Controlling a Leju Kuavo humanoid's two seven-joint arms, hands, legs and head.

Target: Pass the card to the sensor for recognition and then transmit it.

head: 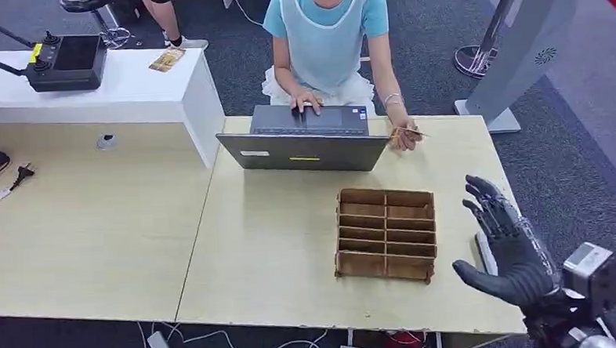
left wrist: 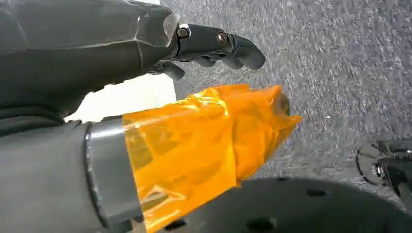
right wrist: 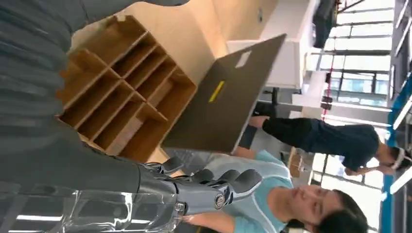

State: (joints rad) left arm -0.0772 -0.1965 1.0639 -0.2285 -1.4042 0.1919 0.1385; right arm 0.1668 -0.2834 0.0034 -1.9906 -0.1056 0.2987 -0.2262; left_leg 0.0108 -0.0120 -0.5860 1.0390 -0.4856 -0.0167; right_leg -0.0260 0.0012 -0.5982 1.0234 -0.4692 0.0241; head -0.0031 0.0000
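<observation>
Wooden organizer (head: 386, 235), right hand (head: 506, 244) empty, spread

A wooden divided tray (head: 386, 235) lies on the light tabletop (head: 269, 246), just beside the fingers (head: 490, 205). Beyond it, farther from the fingers, an open laptop (head: 303, 139) stands with its lid back toward the tray, and a person in a light blue top (head: 326, 24) sits at it. A black controller (head: 65, 63) rests on the white counter (head: 129, 91), well apart.

An office-like workspace: pale desks (head: 95, 222), an open laptop (head: 303, 143), grey carpet (head: 572, 178) and large windows (right wrist: 359, 43).
</observation>
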